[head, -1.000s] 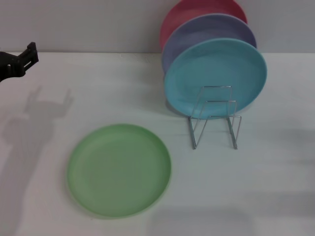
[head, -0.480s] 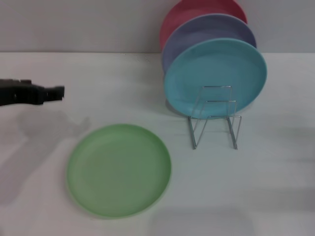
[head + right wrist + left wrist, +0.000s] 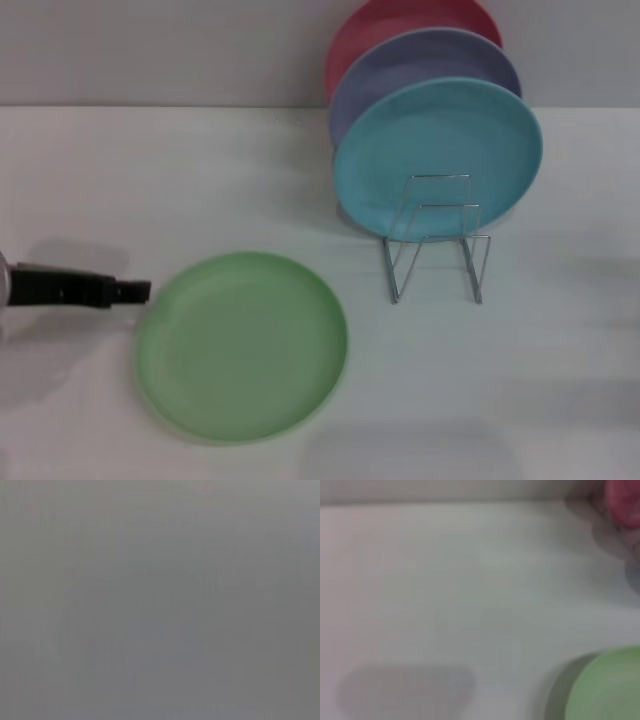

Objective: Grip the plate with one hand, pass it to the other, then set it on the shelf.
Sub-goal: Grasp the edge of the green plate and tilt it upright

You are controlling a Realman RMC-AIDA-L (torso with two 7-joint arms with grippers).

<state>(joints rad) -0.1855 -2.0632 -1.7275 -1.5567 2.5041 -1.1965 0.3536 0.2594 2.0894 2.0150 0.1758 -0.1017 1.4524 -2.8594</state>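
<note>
The light green plate lies flat on the white table, front left of centre. Its rim also shows in the left wrist view. My left gripper comes in low from the left edge, its black tip just beside the plate's left rim, close above the table. The silver wire shelf stands to the right of the plate, its front slots empty. My right gripper is out of view; its wrist view shows only plain grey.
A turquoise-blue plate, a lavender plate and a red plate stand upright in a row in the shelf's back slots, against the back wall. The red plate also shows in the left wrist view.
My left gripper has come down from the far left back of the table and toward the front, ending right next to the green plate's left rim. The plates have not moved.
</note>
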